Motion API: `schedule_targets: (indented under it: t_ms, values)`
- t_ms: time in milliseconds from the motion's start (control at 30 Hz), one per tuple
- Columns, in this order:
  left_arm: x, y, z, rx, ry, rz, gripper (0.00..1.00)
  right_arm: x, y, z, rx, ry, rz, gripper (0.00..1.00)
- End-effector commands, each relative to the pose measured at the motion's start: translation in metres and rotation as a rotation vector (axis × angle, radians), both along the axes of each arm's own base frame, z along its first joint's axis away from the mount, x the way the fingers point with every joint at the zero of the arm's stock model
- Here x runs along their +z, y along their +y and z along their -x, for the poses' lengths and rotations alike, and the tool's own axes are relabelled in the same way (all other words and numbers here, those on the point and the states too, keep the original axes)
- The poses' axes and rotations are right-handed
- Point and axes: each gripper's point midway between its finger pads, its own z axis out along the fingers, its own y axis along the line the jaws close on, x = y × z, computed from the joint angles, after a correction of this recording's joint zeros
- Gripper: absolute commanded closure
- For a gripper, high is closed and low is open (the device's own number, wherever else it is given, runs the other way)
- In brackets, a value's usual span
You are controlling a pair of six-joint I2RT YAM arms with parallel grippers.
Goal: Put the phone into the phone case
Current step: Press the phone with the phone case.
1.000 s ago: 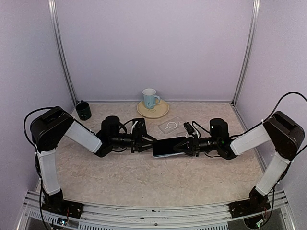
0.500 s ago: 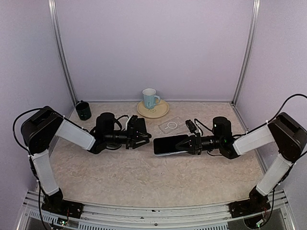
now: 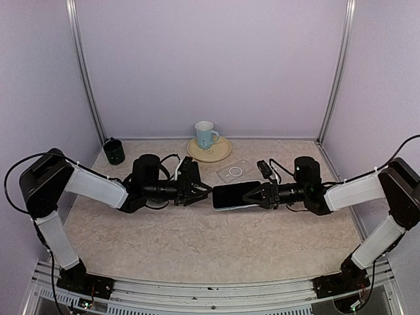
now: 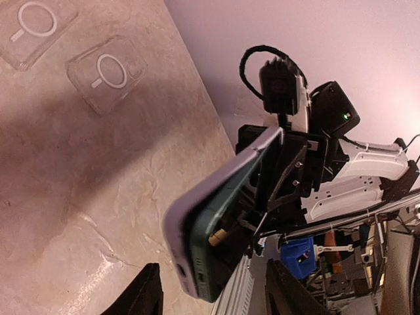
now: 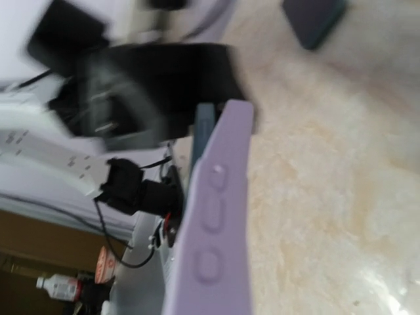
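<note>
A dark green phone [image 3: 234, 195] sits in a lavender case and is held level above the table by my right gripper [image 3: 262, 195], which is shut on its right end. In the left wrist view the cased phone [image 4: 216, 216] points its free end at my left gripper [image 4: 216, 298]. That gripper is open, with its fingers [image 4: 147, 295] on either side of the phone's end and not touching it. In the top view my left gripper [image 3: 200, 191] is just left of the phone. The right wrist view shows the lavender case edge [image 5: 216, 230] with its buttons; my own fingers are hidden.
A clear case [image 3: 233, 172] lies on the table behind the phone; the left wrist view shows two clear cases [image 4: 106, 72] [image 4: 33, 20]. A mug [image 3: 205, 134] on a saucer stands at the back, and a black cup [image 3: 113, 151] at the back left.
My left gripper drew back from the phone's end, then came close to it again. My right gripper shifted slightly right and up with the phone.
</note>
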Motion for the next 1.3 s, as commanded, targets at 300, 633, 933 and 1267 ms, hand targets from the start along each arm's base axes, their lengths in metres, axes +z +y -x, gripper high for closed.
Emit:
schedule_targets:
  t_ms: [300, 633, 933, 1267]
  values:
    - [0.023, -0.025, -0.001, 0.111, -0.549, -0.468, 0.32, 0.009, -0.008, -0.024, -0.151, 0.120, 0.062, 0.99]
    - [0.003, -0.035, -0.002, 0.168, -0.754, -0.750, 0.31, 0.015, -0.010, -0.022, -0.175, 0.199, 0.046, 1.00]
    - [-0.004, -0.033, 0.005, 0.169, -0.833, -0.816, 0.32, 0.016, -0.011, -0.022, -0.183, 0.226, 0.033, 1.00]
    - [0.001, -0.048, 0.020, 0.084, -0.951, -0.830, 0.32, 0.014, -0.011, -0.021, -0.185, 0.250, 0.035, 1.00]
